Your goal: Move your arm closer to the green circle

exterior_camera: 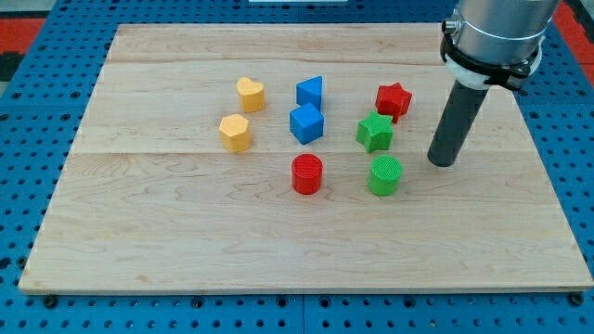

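The green circle (385, 175) is a short ridged cylinder on the wooden board (186, 232), right of centre. My tip (443, 161) rests on the board a short way to the right of the green circle and slightly above it in the view, apart from it. A green star (374, 132) sits just above the green circle. A red star (393, 100) lies above that, to the left of the rod.
A red circle (307, 173) lies left of the green circle. A blue cube (306, 122) and a blue triangle (311, 92) sit above it. A yellow heart (251, 94) and a yellow hexagon-like block (235, 133) lie further left. Blue pegboard surrounds the board.
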Robot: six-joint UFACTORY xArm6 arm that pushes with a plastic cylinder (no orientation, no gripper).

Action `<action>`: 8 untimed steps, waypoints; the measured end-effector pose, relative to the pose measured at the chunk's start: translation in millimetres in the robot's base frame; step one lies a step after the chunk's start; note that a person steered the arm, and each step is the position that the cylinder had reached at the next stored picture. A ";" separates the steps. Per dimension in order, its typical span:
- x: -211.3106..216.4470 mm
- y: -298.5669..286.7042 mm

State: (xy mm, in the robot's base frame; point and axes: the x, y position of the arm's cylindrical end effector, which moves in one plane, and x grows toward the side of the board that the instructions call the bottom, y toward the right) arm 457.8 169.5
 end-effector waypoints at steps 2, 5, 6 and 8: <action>-0.8 -21.4; 22.1 -27.9; 41.8 -27.9; 59.4 -35.9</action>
State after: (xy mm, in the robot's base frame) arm 517.2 133.5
